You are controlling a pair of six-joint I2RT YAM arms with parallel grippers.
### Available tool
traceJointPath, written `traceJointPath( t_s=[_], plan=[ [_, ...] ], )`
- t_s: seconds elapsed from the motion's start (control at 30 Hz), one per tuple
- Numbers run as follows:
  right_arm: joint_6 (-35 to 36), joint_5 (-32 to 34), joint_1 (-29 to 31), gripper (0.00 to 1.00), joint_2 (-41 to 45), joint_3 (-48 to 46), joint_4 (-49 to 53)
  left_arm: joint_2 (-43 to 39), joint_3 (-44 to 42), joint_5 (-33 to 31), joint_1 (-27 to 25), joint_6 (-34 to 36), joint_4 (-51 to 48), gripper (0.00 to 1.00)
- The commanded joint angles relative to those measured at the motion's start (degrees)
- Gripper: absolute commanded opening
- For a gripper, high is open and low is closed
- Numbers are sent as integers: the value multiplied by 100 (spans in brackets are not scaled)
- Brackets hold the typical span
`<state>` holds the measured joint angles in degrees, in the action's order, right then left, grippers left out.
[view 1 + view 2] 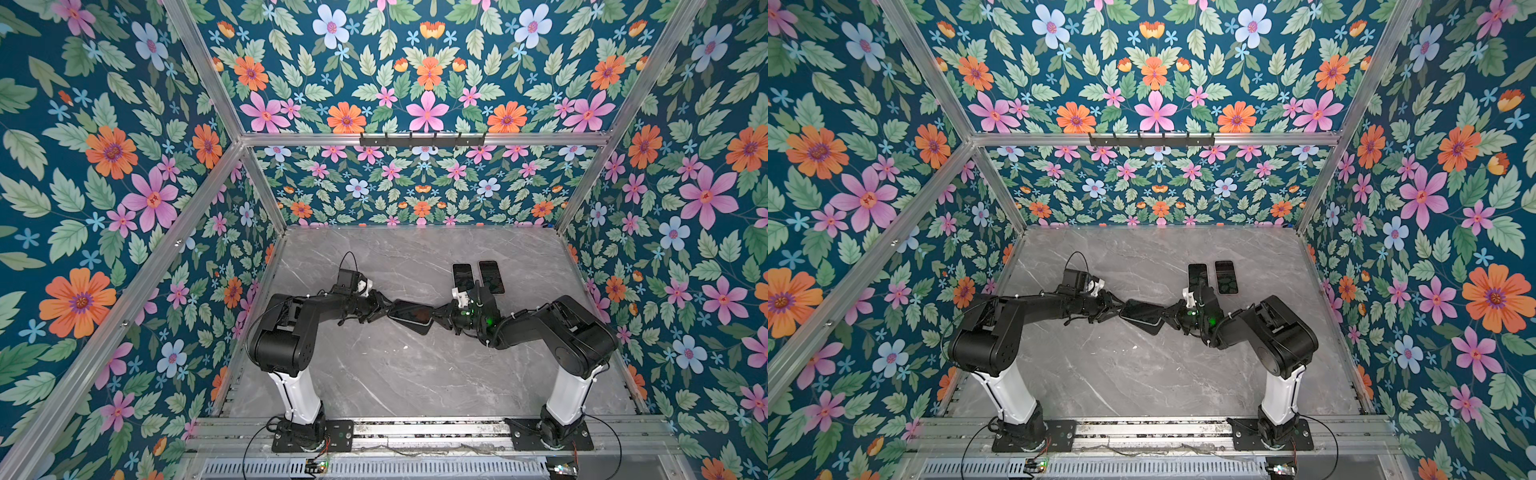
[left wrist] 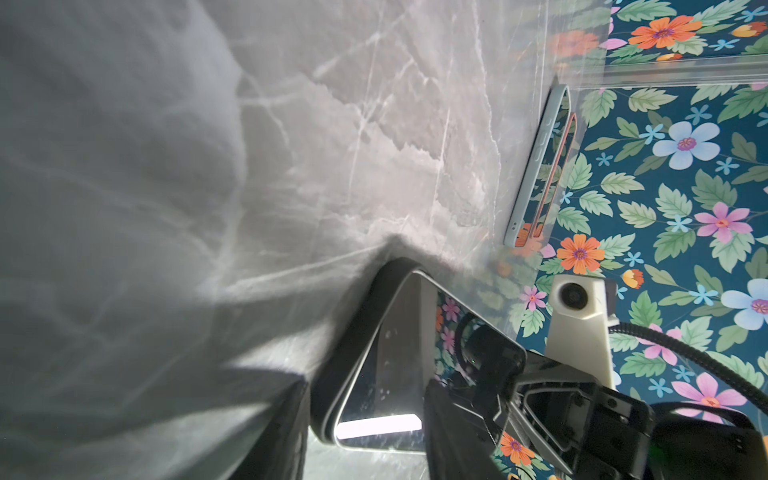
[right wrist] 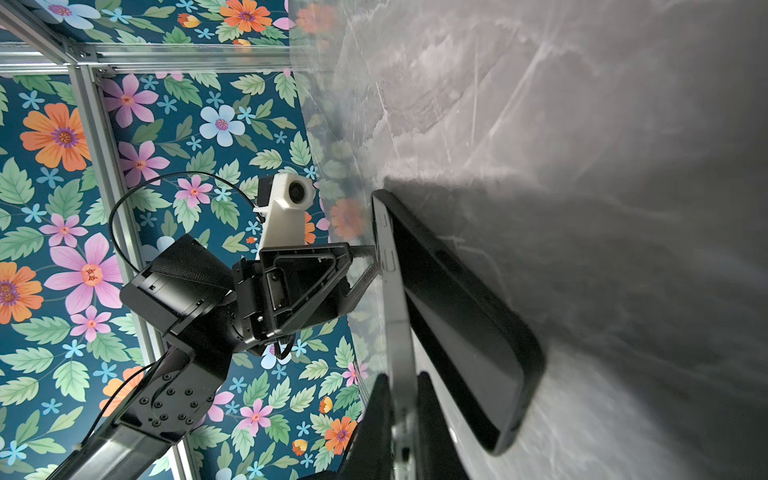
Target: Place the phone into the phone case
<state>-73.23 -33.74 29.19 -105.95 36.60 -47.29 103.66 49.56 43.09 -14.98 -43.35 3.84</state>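
Rail (image 1: 428, 428) at the near edge carried both arm bases, and the arms leaned inward over the grey marbled counter (image 1: 374, 374), their hands close together at its middle. The right hand (image 1: 437, 319) was pinched tight on one end of the phone (image 1: 409, 314), a finger on each face, as the right wrist view showed. The black phone case (image 3: 469, 324) lay against the phone on its counter side, meeting it at the end toward the left hand (image 1: 384, 311) and gaping away from it at the right hand's end. The left hand's fingertips reached that joined end, but they were still open and had not yet gripped it. Farther back, just beyond the right wrist, a blue-edged phone (image 1: 462, 272) and a pink-edged phone (image 1: 491, 276) lay flat side by side, dark screens up. Behind them rose the floral wall (image 1: 424, 187).
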Motion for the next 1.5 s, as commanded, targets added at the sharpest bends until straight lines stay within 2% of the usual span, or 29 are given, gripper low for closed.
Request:
traceJointPath(
  t_s=[0.0,0.67,0.9,1.0,1.17,1.47],
  plan=[
    [-95,9,12,0,-105,-12,115,-2,-24,50,0,-20,38,47],
    [-72,-37,15,0,-403,-66,-82,-88,-126,-2,-78,-128,109,45],
    [7,-12,13,2,-414,-83,13,-187,-197,-50,-84,-115,37,40],
    [105,-1,10,3,-374,-55,184,-240,-124,-211,-84,101,-357,32],
    [152,8,12,4,-346,-31,262,-267,94,-609,-90,443,-967,25],
    [165,-1,13,4,-395,-16,260,-232,19,-635,-92,481,-964,21]
  ],
)
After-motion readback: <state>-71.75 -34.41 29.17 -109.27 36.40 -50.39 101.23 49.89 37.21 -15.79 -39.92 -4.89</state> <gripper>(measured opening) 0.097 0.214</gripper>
